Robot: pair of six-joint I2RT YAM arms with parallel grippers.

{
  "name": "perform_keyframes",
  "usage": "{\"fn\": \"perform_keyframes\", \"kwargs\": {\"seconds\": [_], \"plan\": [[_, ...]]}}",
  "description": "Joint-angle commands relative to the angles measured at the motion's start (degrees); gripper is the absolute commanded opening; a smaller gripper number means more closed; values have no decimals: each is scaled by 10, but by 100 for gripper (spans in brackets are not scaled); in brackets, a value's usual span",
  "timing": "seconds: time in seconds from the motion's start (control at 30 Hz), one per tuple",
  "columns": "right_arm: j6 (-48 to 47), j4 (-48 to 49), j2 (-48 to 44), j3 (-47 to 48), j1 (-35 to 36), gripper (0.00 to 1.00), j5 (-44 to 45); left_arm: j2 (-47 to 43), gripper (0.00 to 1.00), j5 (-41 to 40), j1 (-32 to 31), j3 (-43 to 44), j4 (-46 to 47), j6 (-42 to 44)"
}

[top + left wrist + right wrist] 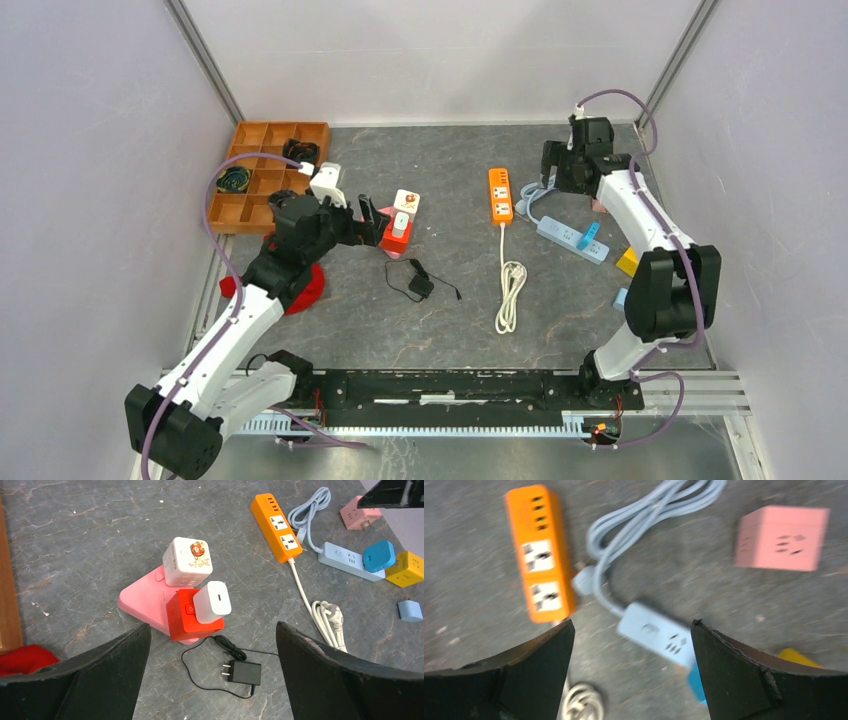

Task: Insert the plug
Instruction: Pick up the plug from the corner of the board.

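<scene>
A dark grey, stone-veined counter [450, 340] stands enclosed by a plain pale back wall [430, 50], left wall [90, 150] and right wall [775, 150]. Slim metal posts [205, 60] rise in the rear corners; an aluminium rail [710, 390] edges the near side. Soft, even light falls throughout.

A wooden divided tray [266, 150] holding two dark coils [300, 151] sits far left, near a red object [308, 288].

We see bright, even overhead light, with only faint, short shadows on the grey mottled tabletop [560, 330]. Our right wrist view is motion-blurred, smearing the orange plastic power strip [540, 555]; the other views are sharp.
</scene>
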Motion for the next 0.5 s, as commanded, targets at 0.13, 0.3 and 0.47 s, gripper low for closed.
{"fn": "perform_keyframes", "kwargs": {"seconds": [0.13, 0.3, 0.47], "plan": [[-141, 57, 94, 63, -52, 93, 198, -12, 100, 26, -2, -11, 23, 0], [-179, 83, 127, 78, -103, 98, 126, -5, 100, 36, -2, -8, 25, 4], [-188, 69, 176, 119, -124, 98, 104, -1, 100, 35, -2, -7, 26, 7]]}}
